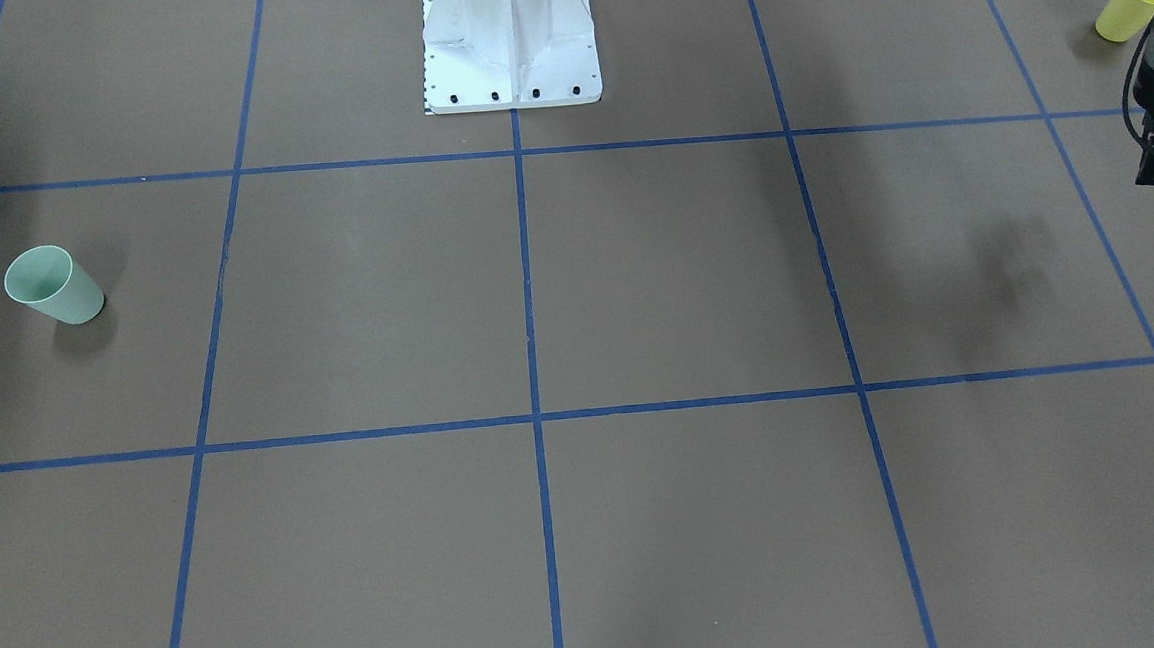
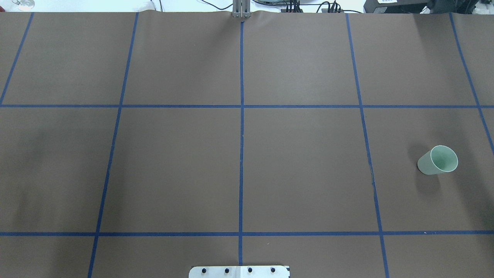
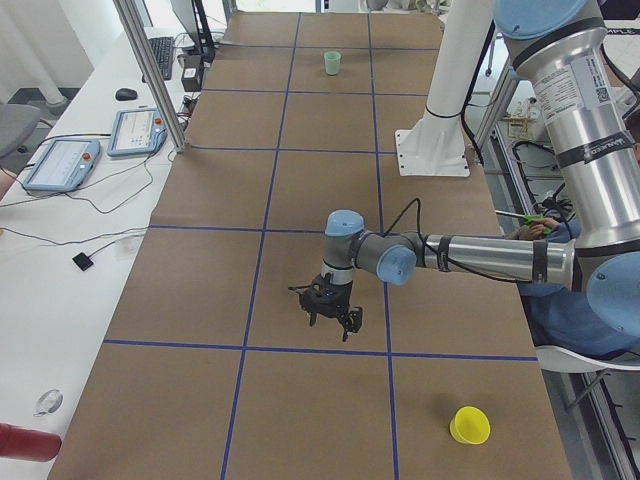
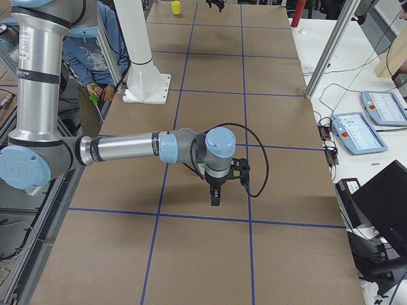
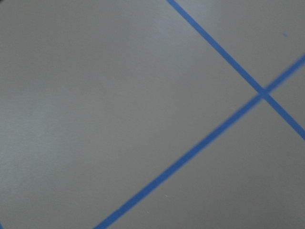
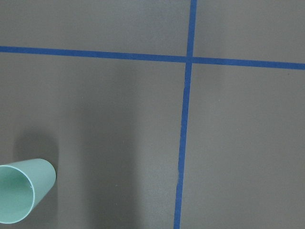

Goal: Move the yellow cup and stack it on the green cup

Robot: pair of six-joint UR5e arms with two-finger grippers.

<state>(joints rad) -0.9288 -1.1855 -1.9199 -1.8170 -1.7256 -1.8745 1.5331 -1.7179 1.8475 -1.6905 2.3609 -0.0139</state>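
The yellow cup [image 1: 1130,6] stands apart from the left jaws.

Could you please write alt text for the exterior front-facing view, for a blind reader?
A green cup stands far left on a brown table gridded with blue tape; a yellow cup stands in the top right corner. The left arm's hand hangs empty at the right edge. The white robot base sits top centre.

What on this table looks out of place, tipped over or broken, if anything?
Nothing stands out. The green cup and the yellow cup both stand upright, rims up, at opposite ends of the table, with no spill or damage visible.
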